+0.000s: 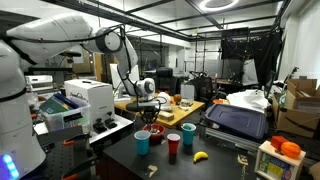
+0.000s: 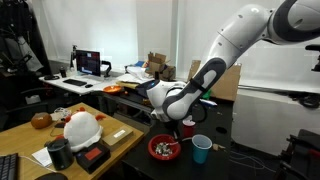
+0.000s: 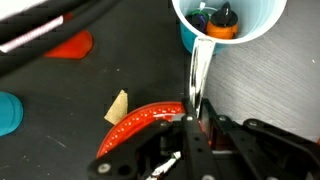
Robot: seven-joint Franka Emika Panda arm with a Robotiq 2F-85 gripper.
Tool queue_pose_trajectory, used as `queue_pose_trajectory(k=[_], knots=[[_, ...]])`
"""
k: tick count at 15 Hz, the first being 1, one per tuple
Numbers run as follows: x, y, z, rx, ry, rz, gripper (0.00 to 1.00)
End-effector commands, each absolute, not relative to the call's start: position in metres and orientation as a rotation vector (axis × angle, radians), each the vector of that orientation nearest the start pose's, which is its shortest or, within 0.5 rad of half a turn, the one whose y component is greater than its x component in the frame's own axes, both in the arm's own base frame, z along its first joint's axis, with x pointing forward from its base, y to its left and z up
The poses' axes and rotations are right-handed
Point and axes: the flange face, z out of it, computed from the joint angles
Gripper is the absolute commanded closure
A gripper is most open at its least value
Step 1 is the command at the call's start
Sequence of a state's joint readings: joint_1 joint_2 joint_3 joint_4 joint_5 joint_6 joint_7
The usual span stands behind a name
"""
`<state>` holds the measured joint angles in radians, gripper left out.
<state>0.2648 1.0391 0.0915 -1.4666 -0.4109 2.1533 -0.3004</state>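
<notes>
Gripper (image 3: 196,118) pinches a thin white item over the bowl (image 3: 135,125), so it could slip.

White-and-black jointed arm (image 2: 245,40) stretched out, sloping downward in both exterior views; elbow bent; wrist (image 2: 172,98) turned down; black two-finger gripper (image 2: 186,124) pointing downward; jaws drawn close together, seen in wrist view.

Red bowl (image 2: 165,149) lies directly under the gripper (image 2: 172,125) and blocks a straight descent. Blue cup (image 2: 201,150) stands just beside the bowl. In an exterior view, red cup (image 1: 174,146) and banana (image 1: 200,156) crowd the camera side. Bare black table (image 1: 115,160) beside them is passable.
</notes>
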Motion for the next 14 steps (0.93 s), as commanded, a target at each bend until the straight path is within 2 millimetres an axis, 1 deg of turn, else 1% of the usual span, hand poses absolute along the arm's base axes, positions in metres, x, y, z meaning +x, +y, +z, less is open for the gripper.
queue_pose_trajectory(k=[1, 4, 8, 11, 14], knots=[[0.624, 0.212, 0.04, -3.003, -1.41, 0.525, 0.97], [0.625, 0.215, 0.043, -3.049, -1.365, 0.467, 0.97], [0.63, 0.219, 0.05, -3.142, -1.263, 0.296, 0.97], [0.631, 0.217, 0.053, -3.176, -1.255, 0.212, 0.97], [0.629, 0.212, 0.055, -3.194, -1.286, 0.174, 0.97]])
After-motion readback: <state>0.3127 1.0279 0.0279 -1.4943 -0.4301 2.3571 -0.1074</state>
